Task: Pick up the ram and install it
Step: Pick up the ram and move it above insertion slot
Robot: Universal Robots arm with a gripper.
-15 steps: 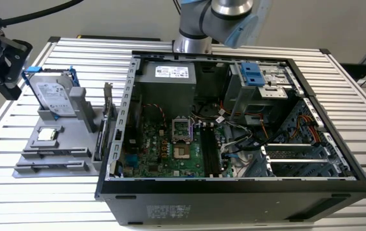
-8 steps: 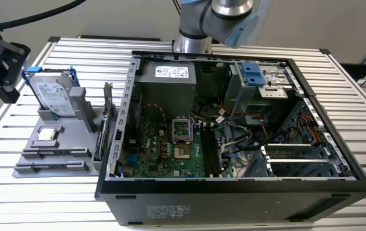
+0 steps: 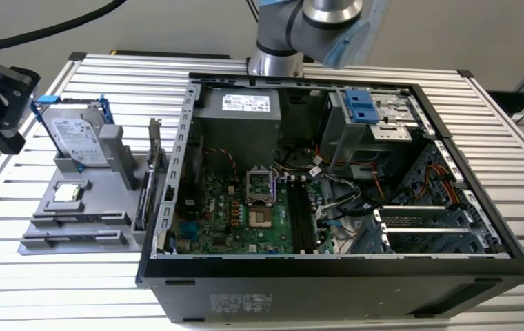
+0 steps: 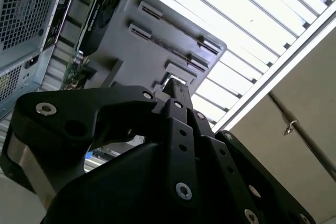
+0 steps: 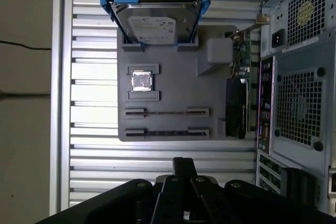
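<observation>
Though the jaws [image 5: 184, 162] sit pinched together on nothing in the first wrist view, the ram [image 5: 166, 132] lies well ahead of them in the nearer slot of the grey holder [image 5: 173, 87], lower left of the exterior view, its length crosswise to their reach

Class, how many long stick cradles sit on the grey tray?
2 on the flat grey plastic tray: one long narrow grey cradle beside the square silver processor chip, the other cradle along the tray's edge.

Thin dark ram [image 5: 167, 132] edge-up in grey tray [image 5: 178, 85] slot
</observation>
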